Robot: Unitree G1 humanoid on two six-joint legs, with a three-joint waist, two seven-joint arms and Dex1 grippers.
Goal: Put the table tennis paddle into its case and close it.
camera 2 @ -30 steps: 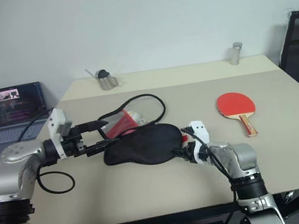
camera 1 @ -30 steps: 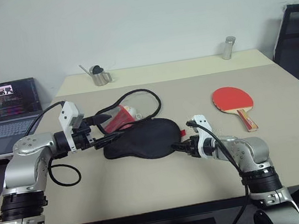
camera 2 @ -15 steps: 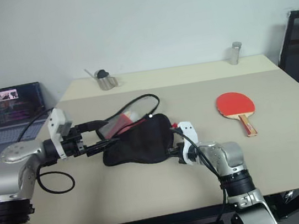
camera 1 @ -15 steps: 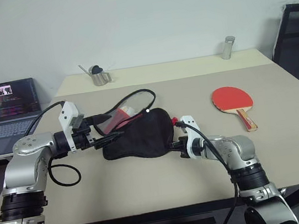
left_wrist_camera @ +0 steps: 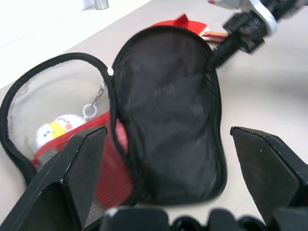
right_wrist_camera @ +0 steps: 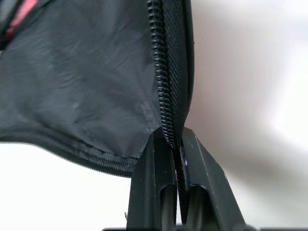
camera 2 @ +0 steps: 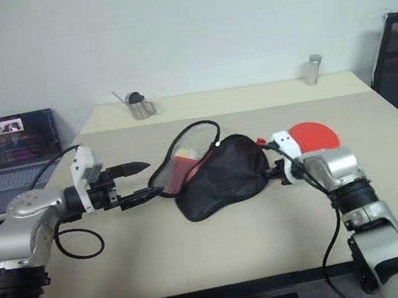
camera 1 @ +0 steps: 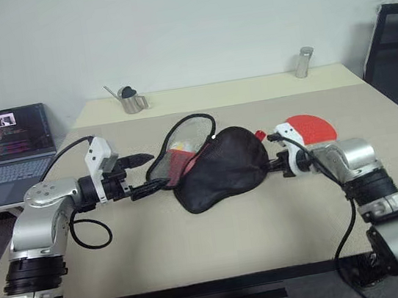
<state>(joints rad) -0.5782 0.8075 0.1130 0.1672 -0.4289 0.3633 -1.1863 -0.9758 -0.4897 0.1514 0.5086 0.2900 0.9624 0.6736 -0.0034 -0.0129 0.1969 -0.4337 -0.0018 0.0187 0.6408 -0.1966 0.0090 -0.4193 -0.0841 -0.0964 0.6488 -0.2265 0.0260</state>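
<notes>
Compare this moment with the view one second back: the right gripper (camera 1: 275,170) has travelled from the near middle of the table (camera 1: 200,260) out toward 3 o'clock and slightly farther from you, dragging the case (camera 1: 220,170) with it. The black flap, which lay flat before, now stands raised and bunched, and the case mouth gapes wider.

Check the right gripper first. Its two fingers (right_wrist_camera: 156,163) are pressed together on the black zipper rim (right_wrist_camera: 166,86) at the case's 3 o'clock edge (the wrist view shows the zipper teeth running straight into the pinch).

The left gripper (camera 1: 143,173) has not shifted. Its fingers stand spread wide, one above and one below, at the 9 o'clock side of the case. You cannot tell from these views whether the lower finger touches the fabric.

Inside the opened case you see the red panel (left_wrist_camera: 103,163) and a mesh side.

The table tennis paddle (camera 1: 313,127) lies on the table beyond the right gripper, toward 2 o'clock, outside the case and partly hidden by the wrist.

At the far edge stand a metal cup (camera 1: 131,100) and a small cylinder (camera 1: 305,62).
</notes>
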